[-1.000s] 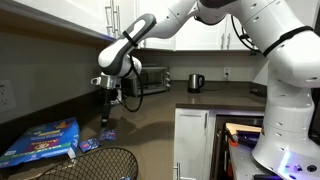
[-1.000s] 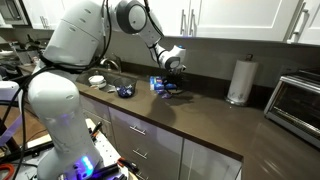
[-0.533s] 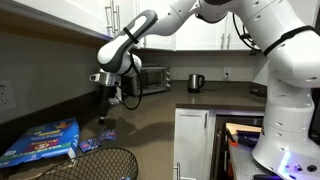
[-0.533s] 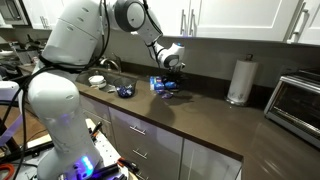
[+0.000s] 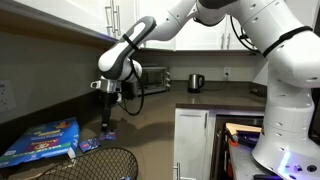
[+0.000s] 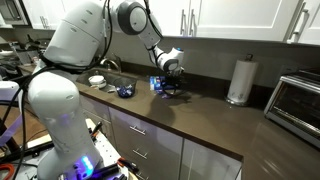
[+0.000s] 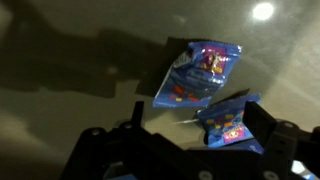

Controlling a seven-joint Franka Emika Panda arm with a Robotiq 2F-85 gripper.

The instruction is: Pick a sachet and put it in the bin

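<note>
On counter [image 7: 60,60], ahead of spread jaws of gripper [image 7: 195,150]: sachet [image 7: 232,122] (twin [image 7: 200,72] beyond).

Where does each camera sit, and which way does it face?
In an exterior view: low on the counter by the bin, facing along it; the arm and hand show.
In an exterior view: beside the robot's body, facing across the counter toward the back wall.
Wrist view: looks down at two sachets; hand parts along the bottom.
Shared: hand at the sachets.
</note>
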